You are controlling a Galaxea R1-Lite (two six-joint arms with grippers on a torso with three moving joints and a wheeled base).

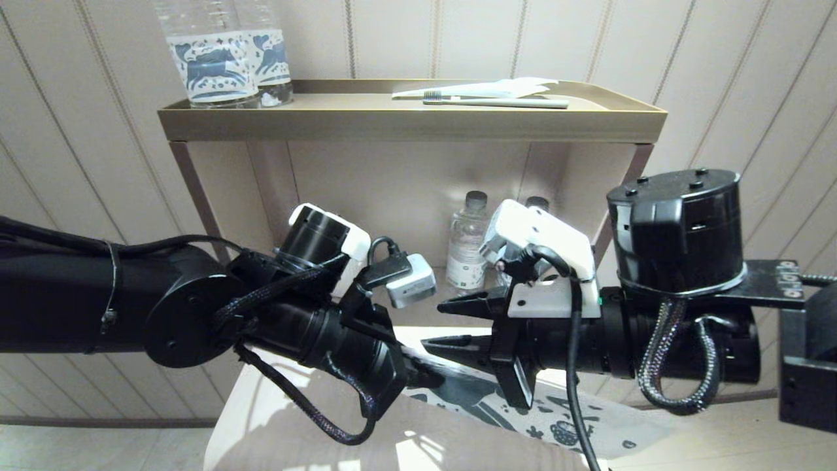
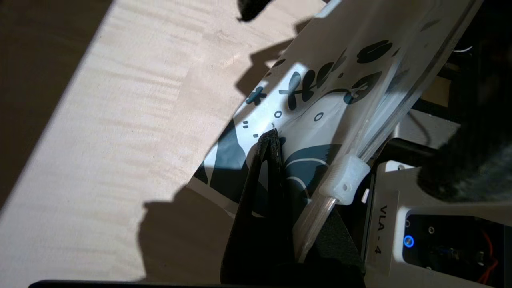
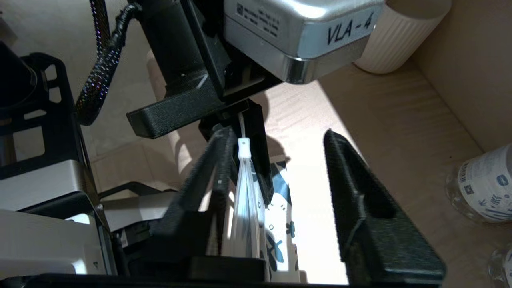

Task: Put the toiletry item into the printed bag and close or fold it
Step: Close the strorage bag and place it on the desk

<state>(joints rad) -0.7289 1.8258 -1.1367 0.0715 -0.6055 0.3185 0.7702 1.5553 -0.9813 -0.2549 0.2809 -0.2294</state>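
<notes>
The printed bag point(image 2: 320, 100), white with dark blue and teal motifs, hangs over the wooden table with one end pinched in my left gripper point(image 2: 274, 138), which is shut on it. Along the bag's upper edge runs a clear zip with a white slider point(image 2: 346, 180) close to that grip. My right gripper point(image 3: 279, 136) faces the left one, fingers wide apart; the slider point(image 3: 243, 146) and the zip edge lie just inside one finger point(image 3: 216, 168). In the head view both grippers point(image 1: 433, 325) meet above the bag point(image 1: 523, 405). The toiletry item is in view on the shelf behind.
A gold tray shelf point(image 1: 412, 124) behind holds two large horse-label bottles point(image 1: 222, 65) and a toothbrush with a white wrapper point(image 1: 497, 101). Small bottles point(image 1: 467, 242) stand in the compartment below. A ribbed white cup point(image 3: 400, 36) and bottles point(image 3: 484, 188) flank my right gripper.
</notes>
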